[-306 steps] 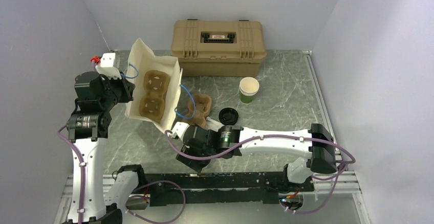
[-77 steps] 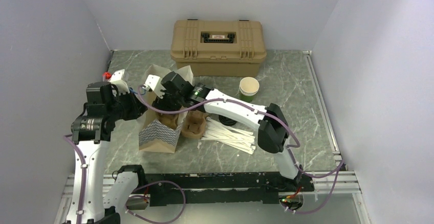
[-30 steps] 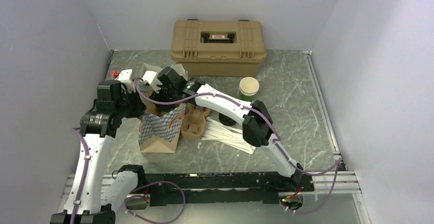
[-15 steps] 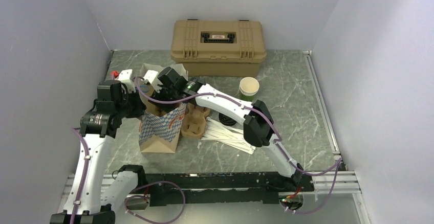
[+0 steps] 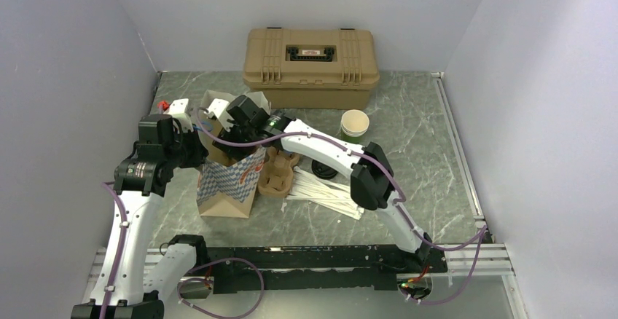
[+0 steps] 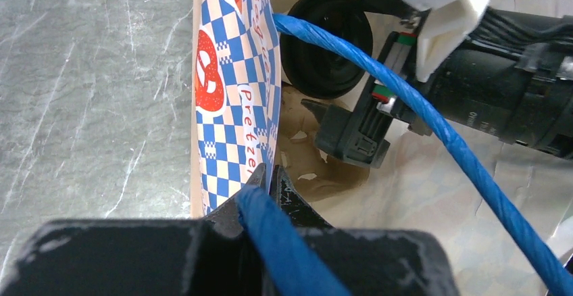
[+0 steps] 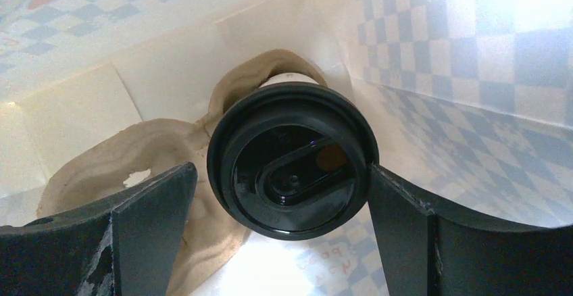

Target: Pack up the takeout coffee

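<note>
The takeout coffee shows mostly as its round black lid (image 7: 292, 167); only a sliver of its white body is seen. It stands in a pulp cup carrier (image 7: 162, 154) at the bottom of the blue-checked paper bag (image 5: 232, 179). My right gripper (image 7: 280, 198) is inside the bag, open, with one finger on each side of the lid; the right finger is at the lid's rim and the left one stands clear. My left gripper (image 6: 271, 180) is shut on the bag's top edge (image 6: 260, 107). The lid also shows in the left wrist view (image 6: 326, 42).
A second pulp carrier (image 5: 280, 175) lies right of the bag. White straws (image 5: 328, 191), a loose black lid (image 5: 325, 168) and a green cup (image 5: 355, 127) are further right. A tan toolbox (image 5: 311, 57) stands at the back. Grey walls close in both sides.
Ten seconds ago the bag was held tipped up and my right arm was low; now the bag stands upright with my right gripper inside. Over the last second almost nothing but my right arm has moved.
</note>
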`<action>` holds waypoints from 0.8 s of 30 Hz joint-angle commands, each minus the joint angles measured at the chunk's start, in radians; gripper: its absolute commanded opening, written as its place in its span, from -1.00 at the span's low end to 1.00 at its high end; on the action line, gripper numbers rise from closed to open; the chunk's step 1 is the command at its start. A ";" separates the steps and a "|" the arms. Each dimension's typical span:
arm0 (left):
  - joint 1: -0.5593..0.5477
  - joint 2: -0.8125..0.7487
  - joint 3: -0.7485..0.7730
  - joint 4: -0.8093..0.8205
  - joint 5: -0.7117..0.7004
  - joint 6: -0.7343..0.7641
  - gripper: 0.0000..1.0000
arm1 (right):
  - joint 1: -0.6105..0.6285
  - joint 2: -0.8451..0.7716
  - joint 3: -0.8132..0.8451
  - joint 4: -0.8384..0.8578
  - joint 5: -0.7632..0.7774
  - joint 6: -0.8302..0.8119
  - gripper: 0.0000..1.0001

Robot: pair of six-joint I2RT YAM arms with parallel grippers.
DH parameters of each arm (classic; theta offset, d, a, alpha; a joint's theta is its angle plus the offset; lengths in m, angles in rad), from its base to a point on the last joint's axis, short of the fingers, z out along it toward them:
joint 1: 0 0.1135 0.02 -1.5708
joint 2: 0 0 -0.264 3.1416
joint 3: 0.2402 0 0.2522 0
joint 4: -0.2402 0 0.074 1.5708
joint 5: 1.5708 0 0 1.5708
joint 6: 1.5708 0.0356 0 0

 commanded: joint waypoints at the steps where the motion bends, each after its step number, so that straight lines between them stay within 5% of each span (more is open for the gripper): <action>1: -0.004 -0.008 0.021 0.017 0.001 0.026 -1.00 | -0.003 -0.104 -0.011 0.009 0.036 0.025 0.99; 24: -0.003 -0.013 0.031 0.033 0.043 0.046 -1.00 | -0.002 -0.379 -0.179 0.163 0.052 0.068 0.99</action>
